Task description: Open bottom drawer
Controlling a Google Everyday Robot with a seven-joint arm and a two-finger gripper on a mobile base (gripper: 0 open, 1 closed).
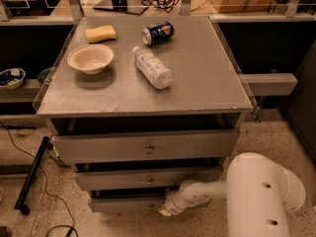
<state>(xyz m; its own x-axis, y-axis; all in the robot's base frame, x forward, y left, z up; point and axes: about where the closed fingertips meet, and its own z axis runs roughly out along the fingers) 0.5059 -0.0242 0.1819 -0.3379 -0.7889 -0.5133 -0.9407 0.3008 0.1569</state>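
Claw sits low at bottom drawer front, near its middle; whether it grips anything cannot be told.

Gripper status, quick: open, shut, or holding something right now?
Gripper: shut, whether holding anything cannot be told; it sits low against the front of the bottom drawer.

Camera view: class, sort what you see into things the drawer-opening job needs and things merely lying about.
Job: bottom drawer; end effector, low at that drawer's front.
Lying about: bowl, sponge, soda can, plastic bottle, on the cabinet top.
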